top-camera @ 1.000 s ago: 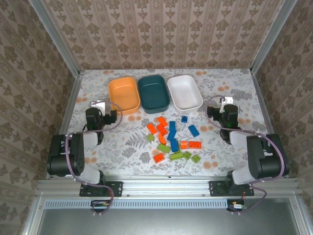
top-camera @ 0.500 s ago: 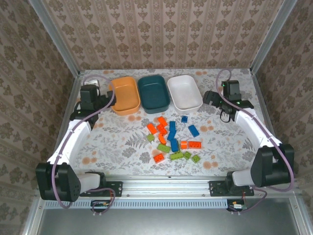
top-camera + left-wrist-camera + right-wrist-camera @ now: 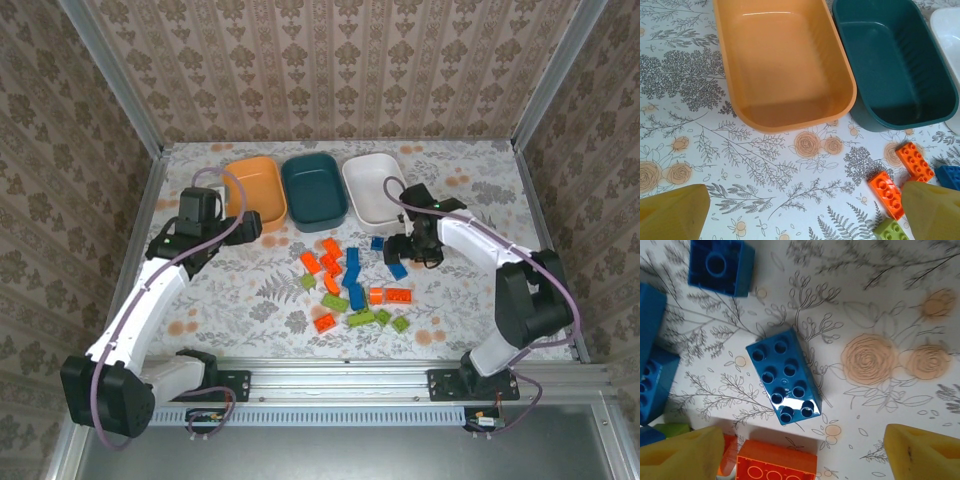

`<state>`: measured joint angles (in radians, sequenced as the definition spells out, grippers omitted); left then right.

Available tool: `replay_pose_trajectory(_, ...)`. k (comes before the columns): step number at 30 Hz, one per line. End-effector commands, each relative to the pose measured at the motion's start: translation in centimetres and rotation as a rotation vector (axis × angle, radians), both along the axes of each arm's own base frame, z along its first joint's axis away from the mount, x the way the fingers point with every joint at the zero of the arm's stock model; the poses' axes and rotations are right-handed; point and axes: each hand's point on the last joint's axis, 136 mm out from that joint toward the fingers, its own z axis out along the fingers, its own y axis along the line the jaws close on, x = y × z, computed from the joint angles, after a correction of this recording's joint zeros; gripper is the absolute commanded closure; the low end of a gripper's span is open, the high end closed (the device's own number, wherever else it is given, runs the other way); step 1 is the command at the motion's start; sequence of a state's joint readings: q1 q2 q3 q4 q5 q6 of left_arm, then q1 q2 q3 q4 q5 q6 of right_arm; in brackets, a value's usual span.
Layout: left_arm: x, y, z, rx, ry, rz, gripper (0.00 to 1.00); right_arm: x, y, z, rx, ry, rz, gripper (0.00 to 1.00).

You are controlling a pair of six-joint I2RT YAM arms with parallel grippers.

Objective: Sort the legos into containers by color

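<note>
I'm holding the right claw [image 3: 805,450] spread open, gripping nothing, blue lego [image 3: 784,382] lying just ahead between its fingers. Left claw [image 3: 805,210] is gaping too, orange bowl [image 3: 785,65] sitting ahead of it.

We see the orange bowl [image 3: 785,65] lying empty on the floral tabletop [image 3: 695,125]. Just to its right sits the dark teal bowl [image 3: 895,65], also empty, and farther right a corner of the white bowl [image 3: 947,30]. Below and right of the orange bowl lie two orange bricks [image 3: 886,187], a blue brick [image 3: 949,176] and a lime green brick [image 3: 890,231]. Our left gripper [image 3: 800,220] hangs below the orange bowl, its yellow fingertips [image 3: 672,215] spread wide.
</note>
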<state>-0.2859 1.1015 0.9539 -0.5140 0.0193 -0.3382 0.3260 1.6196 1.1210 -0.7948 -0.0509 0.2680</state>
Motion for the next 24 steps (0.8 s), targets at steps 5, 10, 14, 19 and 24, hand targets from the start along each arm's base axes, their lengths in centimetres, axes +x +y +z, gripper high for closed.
replay_pose_trajectory(5,-0.8,0.2,-0.1,-0.015,0.035,0.009,0.0,0.4,0.6,-2.3,-0.098,0.051,0.068,0.24)
replay_pose_trajectory(10,-0.8,0.5,0.0,-0.028,0.038,0.025,0.0,0.9,0.9,-3.9,-0.112,0.074,0.07,0.31)
replay_pose_trajectory(14,-0.6,0.9,0.1,-0.038,0.035,0.043,0.0,1.2,0.7,-4.7,-0.145,0.081,0.071,0.37)
replay_pose_trajectory(19,-0.2,1.3,0.2,-0.055,0.033,0.06,0.0,1.5,0.5,-5.7,-0.17,0.091,0.073,0.45)
replay_pose_trajectory(24,0.1,1.6,0.1,-0.069,0.042,0.073,0.0,1.7,0.4,-5.9,-0.183,0.092,0.076,0.6)
